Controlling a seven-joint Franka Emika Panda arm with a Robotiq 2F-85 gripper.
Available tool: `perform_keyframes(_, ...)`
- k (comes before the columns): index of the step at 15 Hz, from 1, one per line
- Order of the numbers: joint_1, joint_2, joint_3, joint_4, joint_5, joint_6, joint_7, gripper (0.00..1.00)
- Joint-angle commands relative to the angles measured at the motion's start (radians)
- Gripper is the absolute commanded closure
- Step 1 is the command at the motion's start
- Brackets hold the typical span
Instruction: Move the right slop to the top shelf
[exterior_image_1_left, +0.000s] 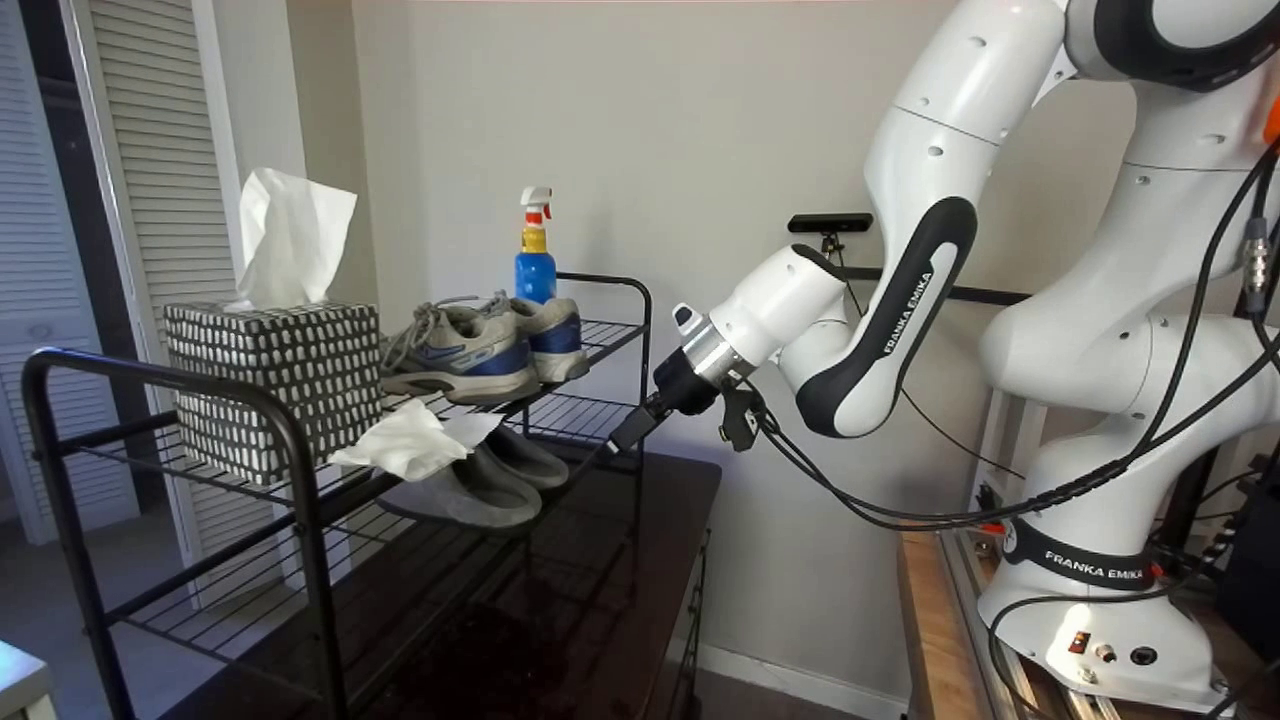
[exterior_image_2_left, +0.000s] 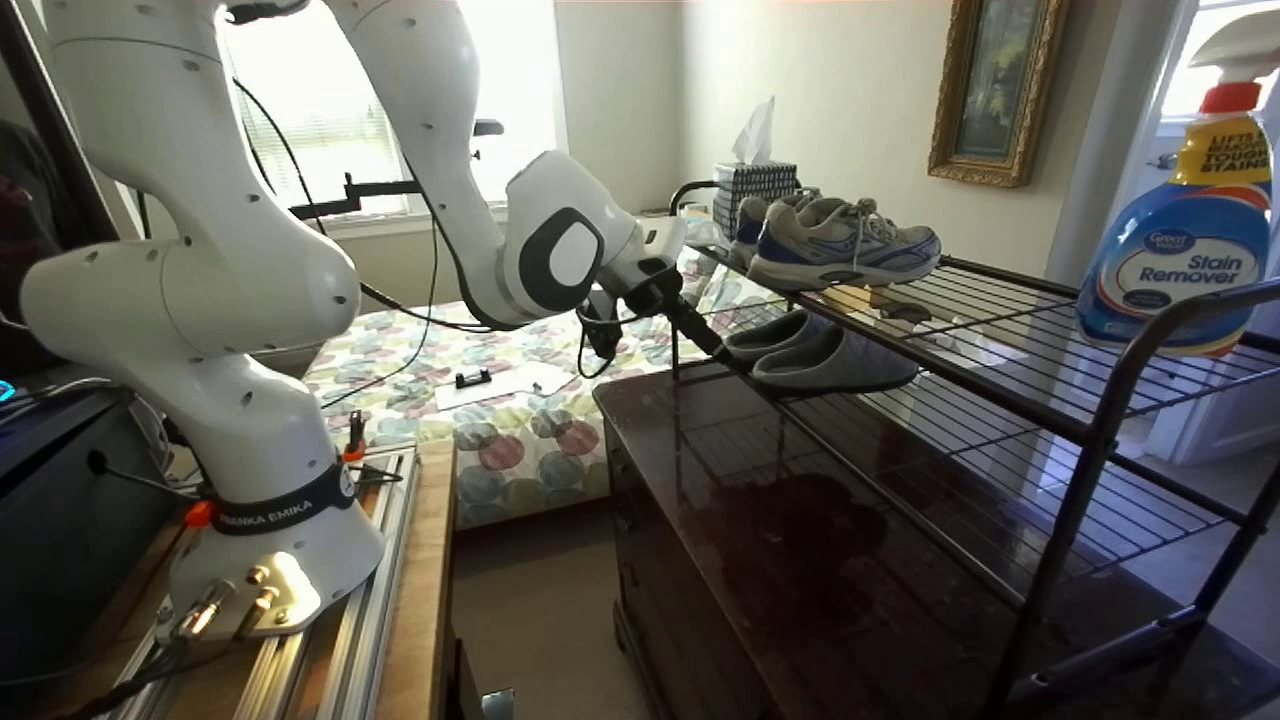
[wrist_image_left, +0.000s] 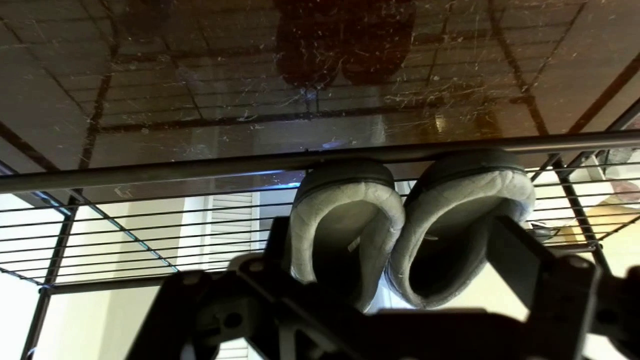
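Wrist view, which stands upside down, gives us the gripper (wrist_image_left: 390, 227) spread wide with nothing held, its fingers (wrist_image_left: 517, 260) nearly spanning both the right slipper (wrist_image_left: 345, 227) and its mate (wrist_image_left: 450, 235). Going by the robot's own sides, we take the right slipper to be the one nearer the stain remover bottle (exterior_image_2_left: 1180, 240), though we cannot be certain. It sits on the lower tier (wrist_image_left: 150, 172), toe away from the robot and heel at the near edge, so the lift to the top shelf (exterior_image_2_left: 985, 387) is yet to be done.

Our main worry is closing from here: with two slippers in the gap, we would likely squeeze them together and drag the mate along. The finger on the mate's side overlaps its opening; we cannot tell whether it touches, but pushing forward might poke inside. Gripping only the soft heel could let the slipper slide loose and drop onto the tabletop (wrist_image_left: 225, 100) below. Lifting before backing out may snag the toe under the top shelf. Up there, a careless swing could bump the sneakers (exterior_image_2_left: 850, 245) or the tissue box (exterior_image_1_left: 275, 400).
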Motion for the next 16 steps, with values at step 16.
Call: perform_keyframes(16, -0.356, -0.132, 0.367, 0.141, 0.034, 0.007, 0.101, 0.0)
